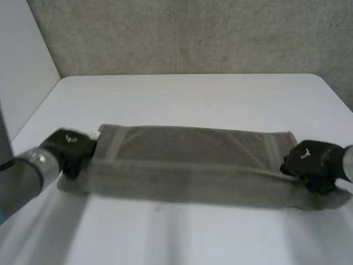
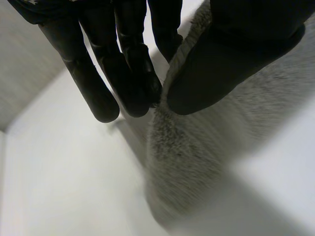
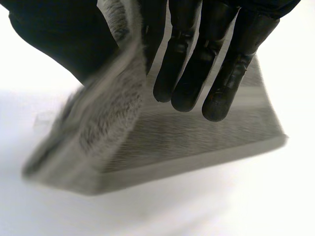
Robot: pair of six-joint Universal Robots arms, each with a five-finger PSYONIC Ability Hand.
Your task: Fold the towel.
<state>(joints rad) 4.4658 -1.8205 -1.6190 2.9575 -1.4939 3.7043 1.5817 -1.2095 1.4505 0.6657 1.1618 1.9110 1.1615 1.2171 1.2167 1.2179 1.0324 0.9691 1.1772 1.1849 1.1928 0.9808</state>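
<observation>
A grey towel (image 1: 193,160) lies as a long band across the white table (image 1: 193,94), with its near layer lifted a little off the surface. My left hand (image 1: 69,146) is at the towel's left end and my right hand (image 1: 314,157) at its right end. In the left wrist view the left hand (image 2: 133,73) pinches the towel's edge (image 2: 197,162) between straight fingers and thumb. In the right wrist view the right hand (image 3: 216,59) holds the upper layer of the towel (image 3: 187,132) the same way, raised over the lower layer.
A grey wall (image 1: 193,33) rises behind the table's far edge, and a white panel (image 1: 22,66) stands at the left. Bare table surface lies beyond the towel and in front of it.
</observation>
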